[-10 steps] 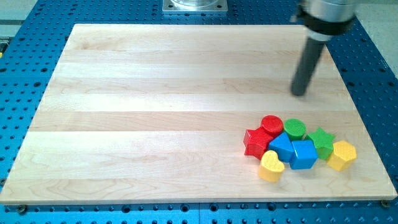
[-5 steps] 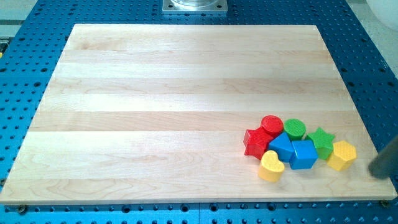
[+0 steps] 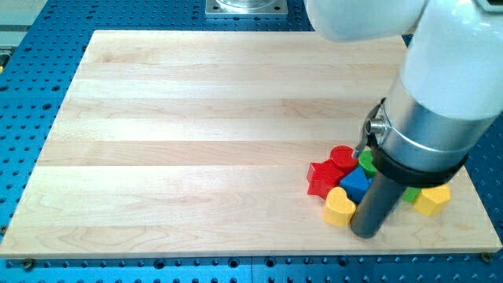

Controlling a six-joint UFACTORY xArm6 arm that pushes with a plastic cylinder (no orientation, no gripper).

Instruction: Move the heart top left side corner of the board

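The yellow heart [image 3: 339, 207] lies near the board's bottom right, at the lower left of a cluster of blocks. My tip [image 3: 365, 232] rests on the board just to the right of the heart and slightly below it, close to touching it. The rod and the arm body cover the right part of the cluster. Visible around it are a red star [image 3: 319, 178], a red cylinder [image 3: 343, 156], a blue block [image 3: 355, 184], a sliver of a green block [image 3: 366, 163] and a yellow hexagon [image 3: 433, 199].
The wooden board [image 3: 196, 118] lies on a blue perforated table. A metal mount [image 3: 246, 7] sits at the view's top. The white and grey arm body [image 3: 440, 86] fills the view's upper right and hides part of the board.
The rod left the upper right, passed the right edge, and now stands at the bottom of the cluster beside the heart. The arm body now hides the blue cube and green star.
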